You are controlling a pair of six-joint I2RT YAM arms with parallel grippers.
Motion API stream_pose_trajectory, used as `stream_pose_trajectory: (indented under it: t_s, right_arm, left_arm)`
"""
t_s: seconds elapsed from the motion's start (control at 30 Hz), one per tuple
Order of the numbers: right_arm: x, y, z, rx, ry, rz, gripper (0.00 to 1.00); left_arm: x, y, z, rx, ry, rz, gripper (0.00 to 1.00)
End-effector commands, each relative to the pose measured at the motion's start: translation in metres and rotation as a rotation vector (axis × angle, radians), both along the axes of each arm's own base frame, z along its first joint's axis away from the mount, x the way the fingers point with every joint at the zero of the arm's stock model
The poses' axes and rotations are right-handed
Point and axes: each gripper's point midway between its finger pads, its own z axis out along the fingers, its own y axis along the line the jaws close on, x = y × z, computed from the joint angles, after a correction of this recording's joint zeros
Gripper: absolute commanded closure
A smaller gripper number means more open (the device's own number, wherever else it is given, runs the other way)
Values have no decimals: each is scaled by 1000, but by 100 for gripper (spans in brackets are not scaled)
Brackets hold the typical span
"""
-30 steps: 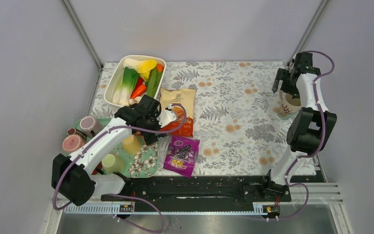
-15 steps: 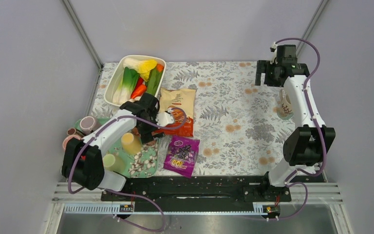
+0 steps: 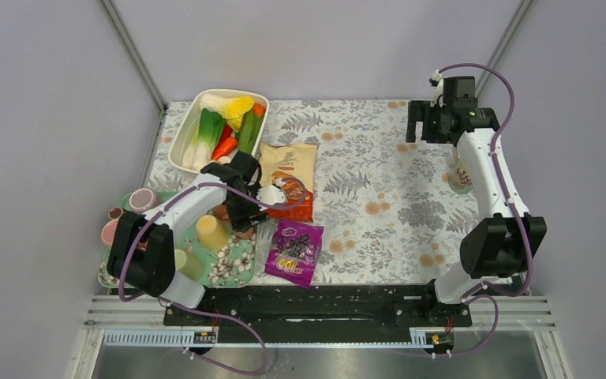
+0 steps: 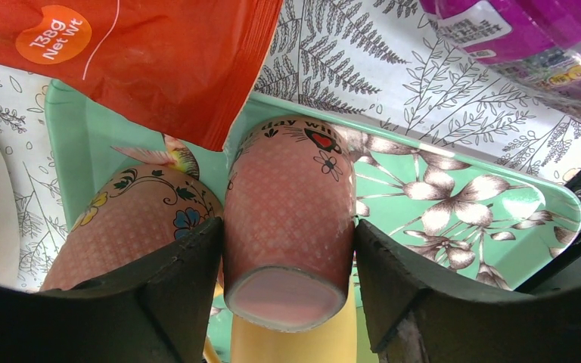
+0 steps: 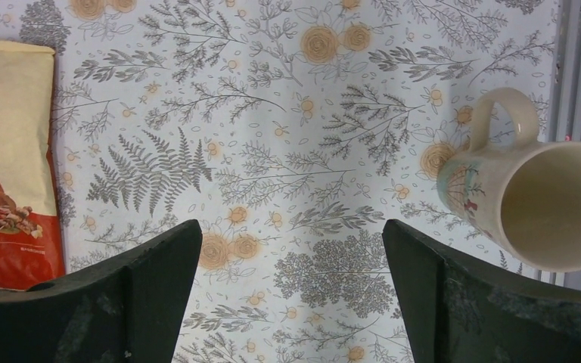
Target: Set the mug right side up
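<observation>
A pink mug (image 4: pixel 291 219) with a heart print stands upside down on the green floral tray (image 4: pixel 454 204), its base toward the left wrist camera. My left gripper (image 4: pixel 289 249) is shut on its sides; in the top view it is low over the tray (image 3: pixel 239 213). A cream mug (image 5: pixel 533 200) stands upright near the table's right edge, its opening up; in the top view it (image 3: pixel 461 175) is partly behind my right arm. My right gripper (image 3: pixel 422 122) is open and empty, high over the back right of the table, left of that mug.
A second pink flowered mug (image 4: pixel 132 227) touches the left finger. A yellow cup (image 3: pixel 211 231) and other cups (image 3: pixel 142 199) crowd the tray's left. An orange snack bag (image 3: pixel 288 185) and a purple bag (image 3: pixel 294 251) lie beside the tray. A white tub of vegetables (image 3: pixel 217 130) stands behind.
My right gripper rose from the cream mug and swung left and back, leaving it upright. My left gripper moved nearer and down onto the pink mug on the tray.
</observation>
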Motion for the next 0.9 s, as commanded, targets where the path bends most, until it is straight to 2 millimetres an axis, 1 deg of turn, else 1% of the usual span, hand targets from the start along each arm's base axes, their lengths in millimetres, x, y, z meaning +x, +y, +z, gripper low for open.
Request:
stream_pose_trajectory:
  t_s: [0.0,0.07,0.1,0.13,0.17,0.2,0.3,0.43,0.47,0.5,0.57,0.6,0.63,0.67,0.7,0.73,0.8,0.87]
  right_arm:
    - [-5,15,22,18,-70,57,1]
    - [-7,26,25,29,-78,87,1]
    - [-9,30,27,35,-81,102,1]
    - [-10,35,28,40,-86,118,1]
    - [-12,40,30,42,-92,133,1]
    - [-13,43,31,44,-99,142,0]
    - [-15,50,32,59,-114,166,1]
    - [-16,51,31,63,-116,170,0]
    - [-16,51,31,64,-116,171,1]
    - [-16,51,31,64,-117,172,1]
    - [-17,52,32,65,-117,174,1]
    - [-18,53,31,67,-116,176,1]
    - [-18,54,32,68,-119,178,1]
    - [-19,56,33,70,-121,182,0]
    - [-20,58,34,74,-122,187,1]
    - [-22,62,34,80,-124,197,1]
    - [-26,72,37,101,-133,222,1]
    - [-34,91,40,152,-145,274,0]
  left_arm:
    - [-2,-1,-10,-3,34,-13,39]
    - [-2,0,-10,1,33,-13,39]
    - [-2,1,-10,5,30,-13,35]
    - [-2,2,-10,11,27,-17,26]
    - [-2,3,-10,17,20,-22,21]
    - [-1,4,-10,21,7,-27,18]
    - [2,7,-11,22,-31,-47,16]
    - [2,7,-17,22,-30,-58,18]
    - [3,6,-19,21,-30,-54,21]
    - [4,6,-19,18,-33,-47,25]
    - [5,3,-18,1,-35,-37,42]
    - [5,2,-16,-7,-37,-34,53]
    - [5,0,-14,-18,-40,-33,69]
    - [5,-1,-11,-28,-42,-31,82]
    - [5,-2,-9,-36,-47,-26,93]
    - [6,-3,-5,-45,-55,-18,100]
    - [8,-6,4,-65,-69,5,100]
    - [12,-10,16,-98,-94,41,100]
